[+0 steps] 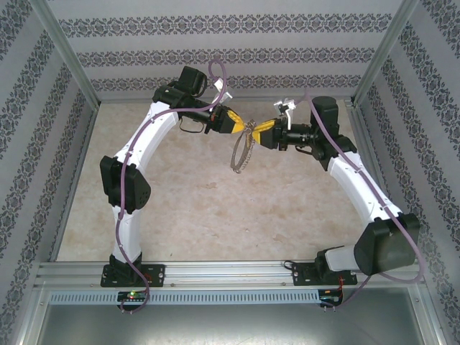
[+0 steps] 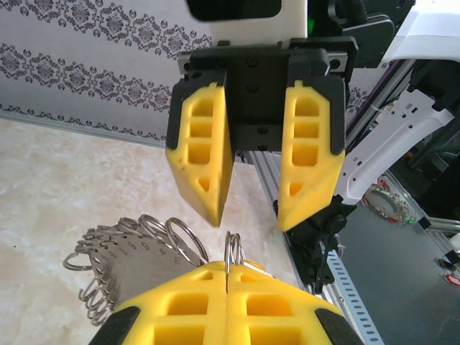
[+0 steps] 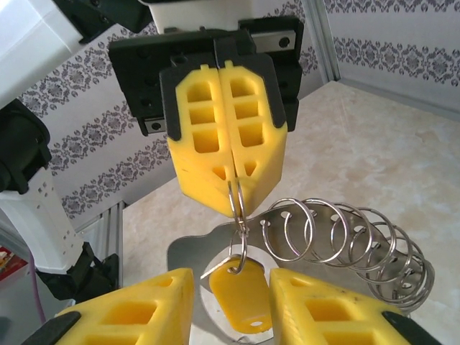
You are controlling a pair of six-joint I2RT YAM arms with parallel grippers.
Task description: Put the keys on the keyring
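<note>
Dangling key [image 3: 241, 291], keyring [image 3: 190, 253] (partly cropped)

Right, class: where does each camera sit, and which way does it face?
Top external: above and behind, looking down on the table, left arm, right arm and keyring.
Left wrist: faces the right gripper; own shut fingers at bottom.
Right wrist: faces the left gripper; own open fingers at bottom.
Shared: all three show the keyring.

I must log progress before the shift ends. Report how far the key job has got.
Done, apparently: the yellow key hangs from a small split ring on the keyring. In hand: the left claw is shut on that ring, holding the bunch off the table; the right claw is open either side of the key. Left: probably closing the right claw on the key.
</note>
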